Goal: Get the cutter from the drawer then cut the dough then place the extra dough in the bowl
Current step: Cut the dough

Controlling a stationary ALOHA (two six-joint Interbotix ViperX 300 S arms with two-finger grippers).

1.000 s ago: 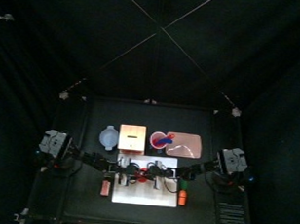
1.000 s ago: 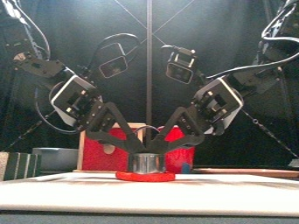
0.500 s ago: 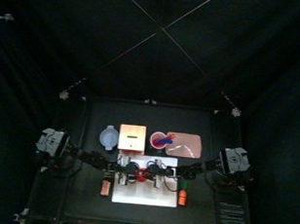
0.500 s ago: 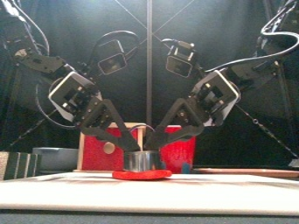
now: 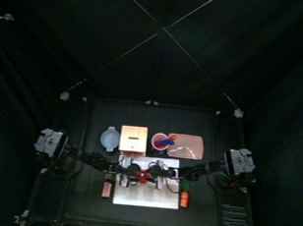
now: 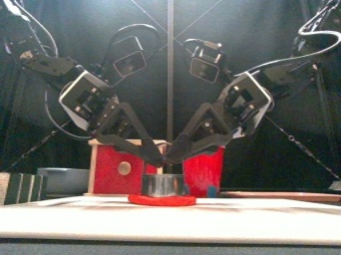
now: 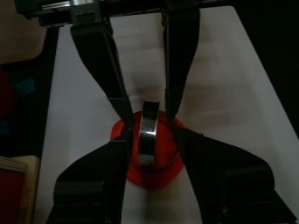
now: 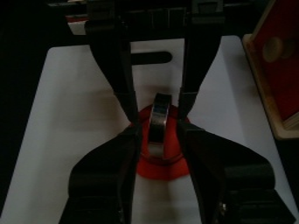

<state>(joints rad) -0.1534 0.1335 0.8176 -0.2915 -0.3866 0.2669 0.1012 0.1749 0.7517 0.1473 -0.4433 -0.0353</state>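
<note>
Left pincer (image 6: 155, 157) and right pincer (image 6: 174, 157) sit spread astride the cutter (image 6: 164, 185); best press straight down, evenly, through the dough (image 6: 163, 200) beneath them

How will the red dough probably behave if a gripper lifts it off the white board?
Probably floppy: the red dough lies as a thin flat disc on the white board. It may tear, since the metal cutter stands on its middle. Being so thin, it is likely light, and may cling to the board.

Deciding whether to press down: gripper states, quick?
Left gripper: open, astride the round metal cutter with wire handle.
Right gripper: open, astride the same cutter.
</note>
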